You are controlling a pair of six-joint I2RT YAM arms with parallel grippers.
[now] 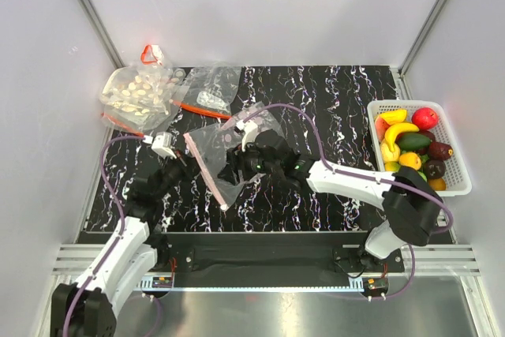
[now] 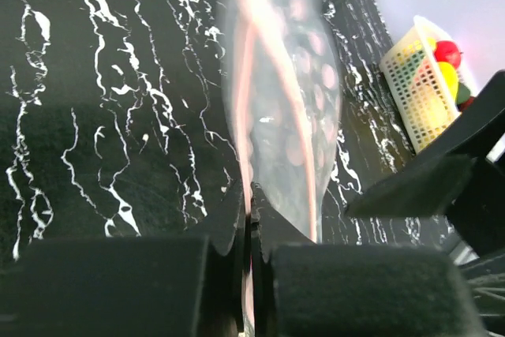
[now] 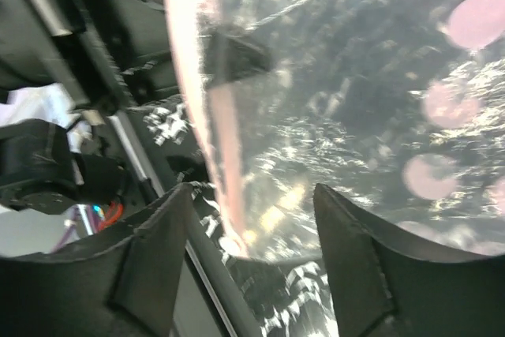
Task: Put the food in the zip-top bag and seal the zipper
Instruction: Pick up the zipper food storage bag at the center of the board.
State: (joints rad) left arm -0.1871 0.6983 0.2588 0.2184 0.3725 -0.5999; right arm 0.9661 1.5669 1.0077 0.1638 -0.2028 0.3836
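The dotted clear zip-top bag (image 1: 229,144) is held up above the black marbled table, its pink-red zipper strip (image 1: 207,173) towards the left arm. My left gripper (image 1: 188,162) is shut on that zipper strip; in the left wrist view the strip (image 2: 246,76) runs into the closed jaws (image 2: 251,199) and the bag (image 2: 296,116) stretches away. My right gripper (image 1: 233,168) is open over the bag's near corner; in the right wrist view its fingertips (image 3: 251,195) straddle the bag (image 3: 355,76) and strip (image 3: 201,76), empty. The food (image 1: 410,141) lies in the basket.
A white mesh basket (image 1: 458,155) stands at the right edge and also shows in the left wrist view (image 2: 410,84). A second bag with white pieces (image 1: 138,92) and a small clear bag (image 1: 209,88) lie at the back left.
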